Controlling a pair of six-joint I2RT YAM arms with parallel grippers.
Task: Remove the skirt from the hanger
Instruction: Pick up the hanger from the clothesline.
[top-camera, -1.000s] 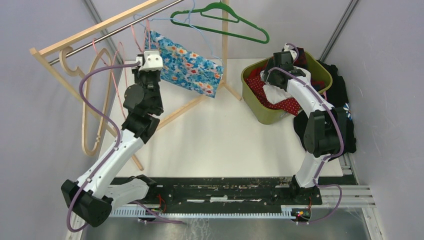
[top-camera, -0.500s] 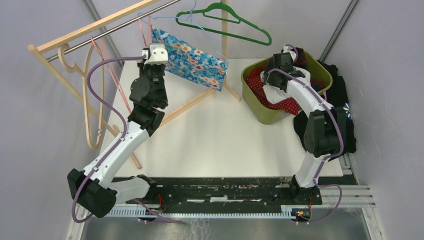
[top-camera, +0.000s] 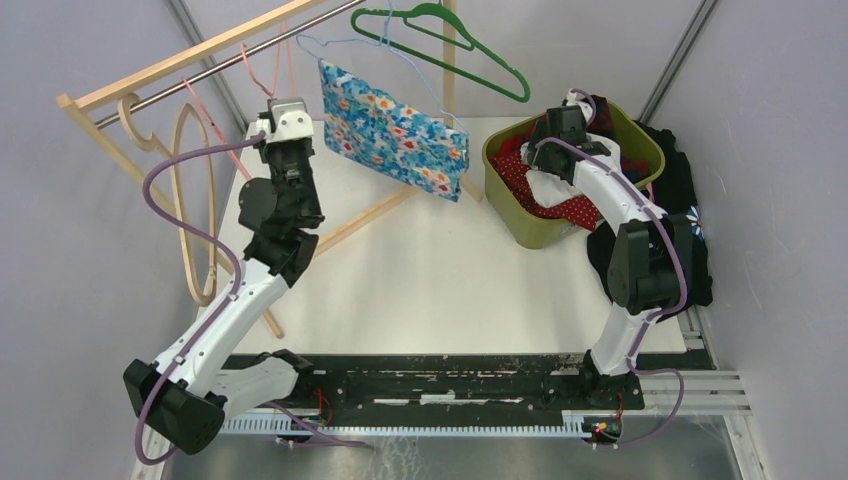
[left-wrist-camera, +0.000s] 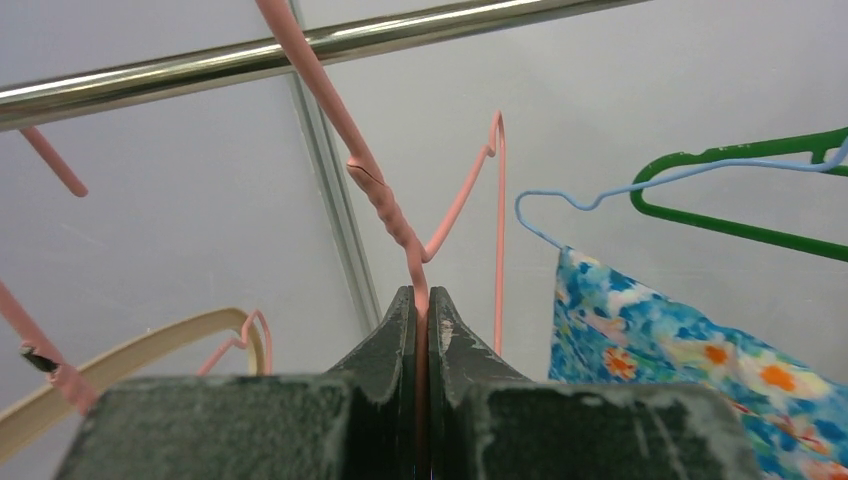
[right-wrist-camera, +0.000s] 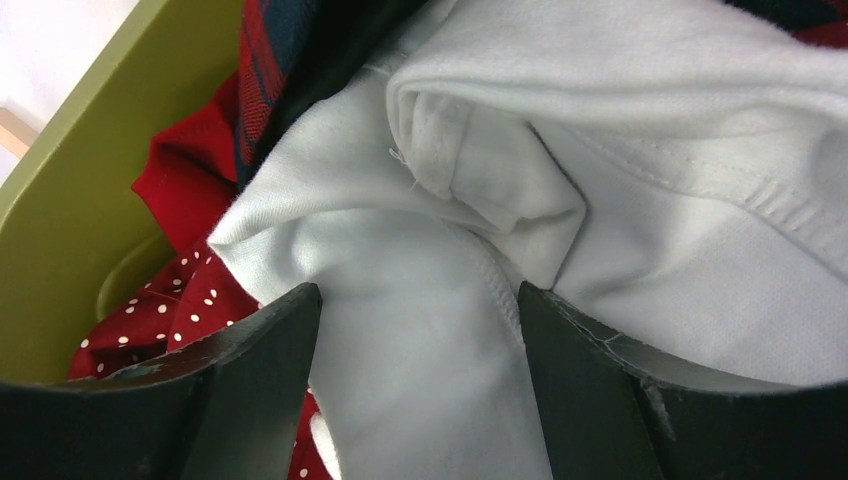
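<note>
Skirt (top-camera: 395, 130) is hanging on the blue hanger (left-wrist-camera: 615, 196) from the rail (left-wrist-camera: 250, 62), over the table's (top-camera: 430, 280) far edge. The left end effector (left-wrist-camera: 421, 300) is pinching a pink hanger (left-wrist-camera: 385, 205), probably to clear room. The right end effector (right-wrist-camera: 418, 295) is gaping over white cloth (right-wrist-camera: 600, 230) in the bin (right-wrist-camera: 90, 200) at the far right corner.

A robotics lab test cell: plain grey panel walls (top-camera: 60, 300) and aluminium frame struts (top-camera: 679, 60) enclose a white surface (top-camera: 440, 280). Two white-and-black robot arms (top-camera: 235, 305) (top-camera: 615, 205) are bolted to a black metal rail (top-camera: 470, 380) at its near edge. On it stand a wooden clothes rack (top-camera: 140, 77) and an olive-green plastic bin of clothes (top-camera: 522, 232).
</note>
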